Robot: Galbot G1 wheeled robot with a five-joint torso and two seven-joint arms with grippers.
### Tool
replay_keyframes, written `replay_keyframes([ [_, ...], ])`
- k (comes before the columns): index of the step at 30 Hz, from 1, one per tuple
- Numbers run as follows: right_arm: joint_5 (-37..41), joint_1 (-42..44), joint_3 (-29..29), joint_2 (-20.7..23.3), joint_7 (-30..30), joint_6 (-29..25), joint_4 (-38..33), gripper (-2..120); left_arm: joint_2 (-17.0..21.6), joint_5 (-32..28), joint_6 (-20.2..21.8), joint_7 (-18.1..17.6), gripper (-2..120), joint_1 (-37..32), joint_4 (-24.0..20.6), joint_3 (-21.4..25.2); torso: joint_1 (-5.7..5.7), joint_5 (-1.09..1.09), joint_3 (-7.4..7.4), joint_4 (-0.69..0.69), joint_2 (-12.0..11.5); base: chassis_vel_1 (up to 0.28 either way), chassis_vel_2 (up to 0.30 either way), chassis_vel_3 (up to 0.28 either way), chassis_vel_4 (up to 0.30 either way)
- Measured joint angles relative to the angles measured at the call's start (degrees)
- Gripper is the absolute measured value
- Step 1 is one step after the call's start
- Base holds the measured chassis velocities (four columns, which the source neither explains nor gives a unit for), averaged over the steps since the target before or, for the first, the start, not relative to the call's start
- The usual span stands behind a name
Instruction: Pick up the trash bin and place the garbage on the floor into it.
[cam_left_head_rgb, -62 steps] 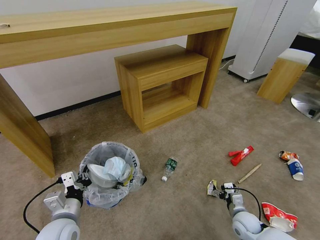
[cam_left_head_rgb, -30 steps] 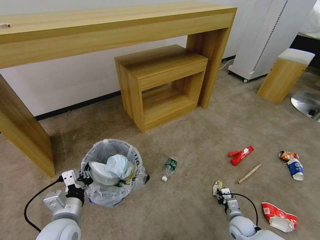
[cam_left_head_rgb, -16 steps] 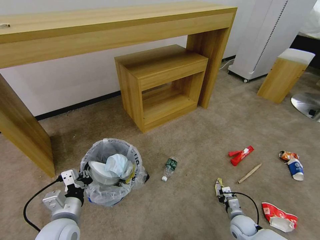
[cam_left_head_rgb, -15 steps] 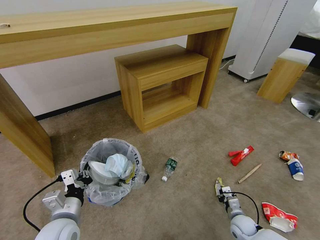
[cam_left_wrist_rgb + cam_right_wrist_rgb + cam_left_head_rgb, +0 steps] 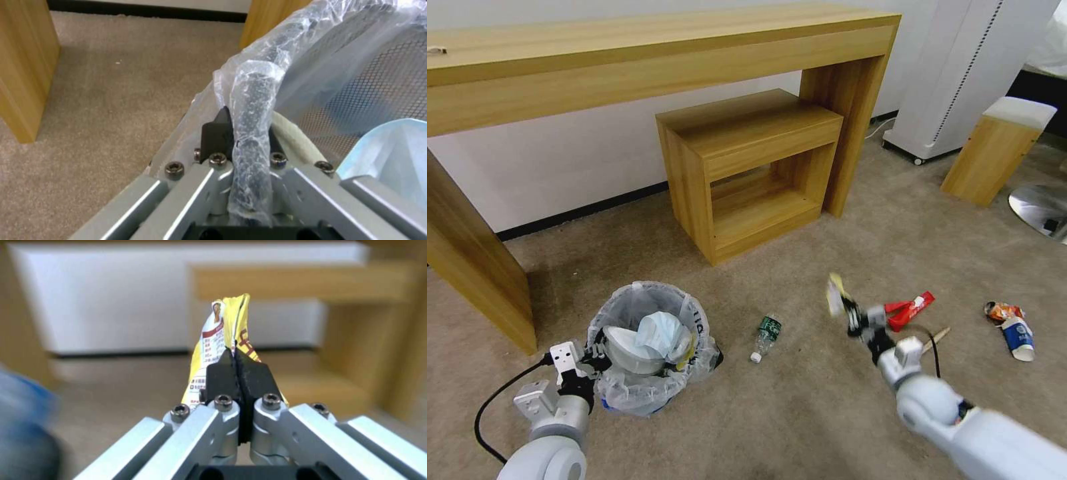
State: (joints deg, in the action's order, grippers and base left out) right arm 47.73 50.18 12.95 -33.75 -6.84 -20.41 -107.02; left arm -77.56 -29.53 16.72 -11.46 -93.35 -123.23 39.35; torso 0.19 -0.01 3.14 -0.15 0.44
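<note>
Trash bin (image 5: 650,347) held above beige carpet (image 5: 800,413), near long wooden table's leg (image 5: 474,273); white slipper (image 5: 627,347) and blue mask (image 5: 657,333) seen inside. Bag-covered rim (image 5: 253,110) clamped by left gripper (image 5: 594,357). Yellow-white wrapper (image 5: 222,350) pinched flat in fully closed right gripper (image 5: 848,313), held above carpet between bottle (image 5: 768,335) and red packet (image 5: 910,310). Wooden stick (image 5: 934,337), blue-white cup (image 5: 1018,337) lying farther right.
</note>
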Motion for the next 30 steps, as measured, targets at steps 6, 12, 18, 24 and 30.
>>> replay_keyframes([
  [6, 5.08, -11.41, 9.53, 0.24, 6.95, -2.87, -5.75, 0, -0.40, 0.12, 0.32, -0.07, 1, -0.21, -1.03, -0.16, 0.00, 0.02, 0.00, 0.02, 0.00, 0.000, 0.000, 0.000, 0.000],
  [12, 8.50, -18.23, 20.64, -1.73, 11.87, -4.81, -7.13, 0, -0.65, 0.15, 0.64, -0.32, 1, -0.47, -2.34, 0.04, 0.00, 0.00, 0.00, 0.00, 0.00, 0.000, 0.000, 0.000, 0.000],
  [18, 9.15, -21.67, 28.51, -3.67, 14.71, -6.18, -5.46, 0, -1.10, 0.19, 0.82, -0.40, 1, -0.81, -3.30, 0.06, 0.00, 0.01, 0.00, 0.01, 0.00, 0.000, 0.000, 0.000, 0.000],
  [24, 9.10, -22.94, 32.52, -5.31, 15.20, -6.27, -3.85, 0, -1.34, 0.21, 0.88, -0.45, 1, -1.19, -4.20, 0.18, 0.00, 0.01, 0.00, 0.01, 0.00, 0.000, 0.000, 0.000, 0.000],
  [30, 8.19, -23.28, 36.05, -6.85, 15.27, -6.32, -1.41, 0, -1.85, 0.16, 1.26, -0.70, 1, -1.24, -5.22, 0.01, 0.00, 0.05, 0.00, -0.01, -0.01, 0.000, 0.000, 0.000, 0.000],
])
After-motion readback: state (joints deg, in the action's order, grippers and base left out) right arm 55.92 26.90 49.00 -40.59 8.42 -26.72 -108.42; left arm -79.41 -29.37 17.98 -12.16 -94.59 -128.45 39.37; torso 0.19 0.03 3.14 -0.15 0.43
